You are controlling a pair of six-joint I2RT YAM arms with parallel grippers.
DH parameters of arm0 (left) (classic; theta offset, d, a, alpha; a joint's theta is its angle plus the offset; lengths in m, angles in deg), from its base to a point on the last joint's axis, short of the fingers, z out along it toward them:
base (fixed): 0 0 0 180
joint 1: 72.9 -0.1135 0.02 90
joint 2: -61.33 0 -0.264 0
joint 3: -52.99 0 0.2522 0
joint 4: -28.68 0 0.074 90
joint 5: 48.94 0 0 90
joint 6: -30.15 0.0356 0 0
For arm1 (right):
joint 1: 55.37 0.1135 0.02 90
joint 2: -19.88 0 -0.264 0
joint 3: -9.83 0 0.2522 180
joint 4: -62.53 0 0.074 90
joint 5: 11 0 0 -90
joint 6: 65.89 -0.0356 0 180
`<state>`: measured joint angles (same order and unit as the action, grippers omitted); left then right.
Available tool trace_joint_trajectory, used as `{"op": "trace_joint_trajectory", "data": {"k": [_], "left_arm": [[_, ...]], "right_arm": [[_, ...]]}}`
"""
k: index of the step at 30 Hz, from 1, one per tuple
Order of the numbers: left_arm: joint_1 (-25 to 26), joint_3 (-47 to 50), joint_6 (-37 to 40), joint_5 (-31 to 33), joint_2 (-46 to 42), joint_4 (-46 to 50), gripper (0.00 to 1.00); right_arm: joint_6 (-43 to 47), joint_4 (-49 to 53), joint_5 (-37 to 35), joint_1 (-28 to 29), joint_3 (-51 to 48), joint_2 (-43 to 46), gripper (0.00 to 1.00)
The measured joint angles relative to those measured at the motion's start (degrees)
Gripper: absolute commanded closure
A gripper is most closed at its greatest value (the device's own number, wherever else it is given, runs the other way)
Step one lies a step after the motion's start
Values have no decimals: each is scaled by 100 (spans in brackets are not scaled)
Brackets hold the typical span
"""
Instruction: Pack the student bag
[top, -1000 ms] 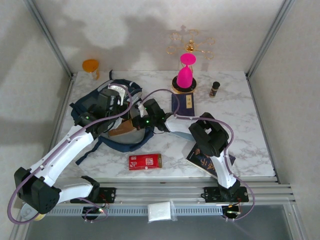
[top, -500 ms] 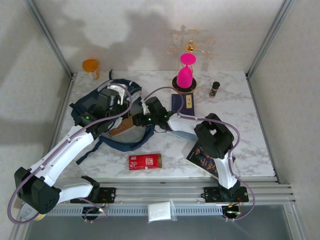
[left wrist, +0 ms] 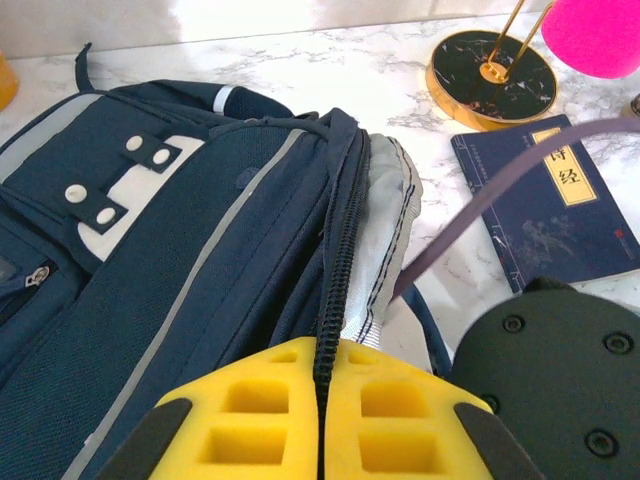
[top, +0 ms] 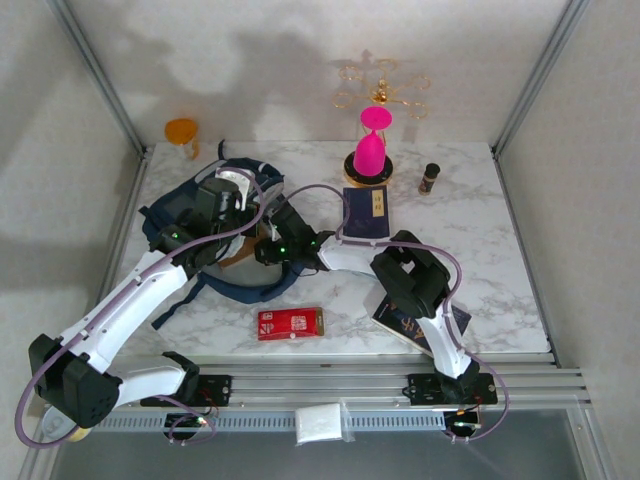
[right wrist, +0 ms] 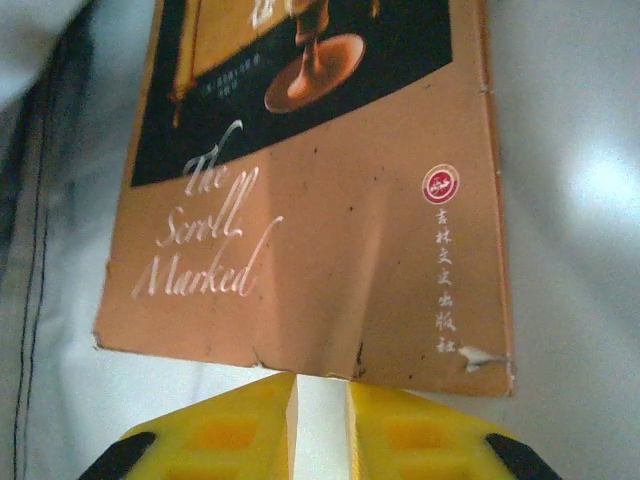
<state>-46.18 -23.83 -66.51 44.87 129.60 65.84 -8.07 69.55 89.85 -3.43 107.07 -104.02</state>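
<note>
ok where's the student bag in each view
top external: student bag left of centre
left wrist: bag fills the left half, zip edge in left pincer
right wrist: probably its pale lining at left edge
shared landmark: blue book right of the bag, top external and left wrist

Lab test booth: aluminium frame, white walls, marble tabletop
</note>
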Motion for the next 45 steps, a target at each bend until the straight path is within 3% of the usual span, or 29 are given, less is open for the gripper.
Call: {"op": "trace_joint_trajectory", "data": {"k": [5,8,12,16,21,23,25,27,30,36,40,45], "left_arm": [[-11,55,-59,199,-74,35,100],[-20,96,-122,264,-96,33,100],[-20,444,-262,289,-249,-42,100],[-17,863,-608,273,-343,-107,100],[15,1615,-1174,396,-457,-131,100],[24,1851,-1386,393,-540,-127,91],[63,1996,-1620,372,-697,-85,67],[160,2013,-1860,328,-852,-81,55],[595,2013,-2409,334,-1086,-201,44],[2369,2216,-3650,260,-1113,-1228,34],[3329,2026,-3814,155,9,-1969,32],[3836,1226,-3582,-109,1725,-2555,31]], "right_arm": [[212,-553,-118,-83,13,22,75],[461,-841,81,-127,-662,468,70],[726,-649,310,-144,-1779,1709,62],[750,-136,354,-232,-2245,3042,61],[470,503,275,-986,-2793,4435,55],[354,868,214,-1438,-2931,4712,53],[243,1355,87,-1923,-3029,4865,48],[107,1886,-90,-2323,-3064,4944,45],[-85,2520,-306,-2944,-3248,5149,40],[-527,3464,-619,-3818,-4035,5871,31],[-944,3928,-907,-4332,-4461,6336,18],[-1502,4199,-1615,-5184,-4957,7197,5]]}}
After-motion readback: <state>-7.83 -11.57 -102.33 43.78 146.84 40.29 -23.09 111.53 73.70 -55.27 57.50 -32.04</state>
